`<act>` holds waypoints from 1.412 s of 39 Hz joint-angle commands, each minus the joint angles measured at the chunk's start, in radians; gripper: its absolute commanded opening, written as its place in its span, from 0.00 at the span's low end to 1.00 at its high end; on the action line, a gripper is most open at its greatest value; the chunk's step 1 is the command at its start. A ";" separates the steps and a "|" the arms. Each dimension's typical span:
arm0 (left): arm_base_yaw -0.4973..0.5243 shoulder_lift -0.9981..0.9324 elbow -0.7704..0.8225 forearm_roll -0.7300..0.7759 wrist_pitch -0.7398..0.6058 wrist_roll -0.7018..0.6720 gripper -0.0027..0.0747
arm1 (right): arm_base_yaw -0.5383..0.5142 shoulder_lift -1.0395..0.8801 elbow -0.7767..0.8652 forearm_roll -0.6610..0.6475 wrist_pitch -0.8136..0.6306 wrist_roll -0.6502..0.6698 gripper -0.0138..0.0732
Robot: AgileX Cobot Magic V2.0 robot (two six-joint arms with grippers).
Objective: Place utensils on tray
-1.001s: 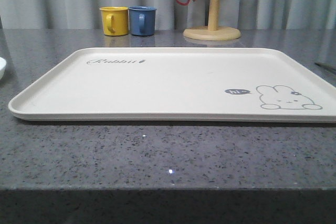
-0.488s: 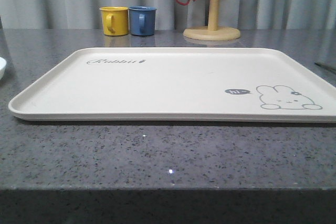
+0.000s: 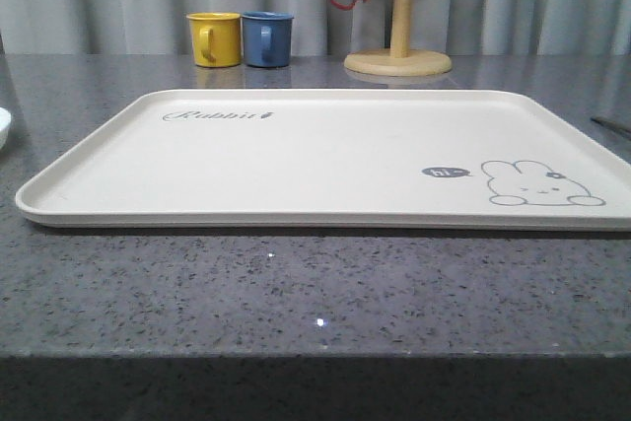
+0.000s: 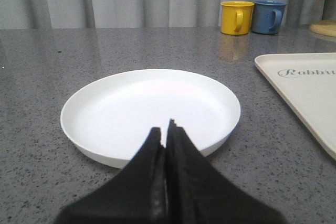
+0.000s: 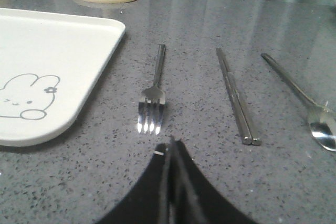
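Nothing moved; shiny fork (image 5: 153,97) flat

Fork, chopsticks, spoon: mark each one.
fork (image 5: 155,84): right wrist view, neck above the tines.
chopsticks (image 5: 234,96): right wrist view, mid-length of the pair.
spoon (image 5: 290,83): right wrist view, middle of handle.

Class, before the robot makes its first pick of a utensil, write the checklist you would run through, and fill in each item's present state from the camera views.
1. Tray surface free for utensils: ok, nothing lies on it.
2. Fork, chopsticks and spoon lie apart on the table beside the tray: ok.
3. Right gripper lined up near the fork tines: ok.
4. Right jaws ready to take a handle: not ok, they are shut together.
5. Left gripper out of the way: ok, it sits shut near the white plate.
6. Chopsticks paired evenly: ok, they lie side by side, touching.
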 commanded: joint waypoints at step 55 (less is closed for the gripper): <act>0.001 0.394 -0.517 0.135 0.073 -0.008 0.85 | -0.005 0.368 -0.547 0.014 0.109 -0.008 0.90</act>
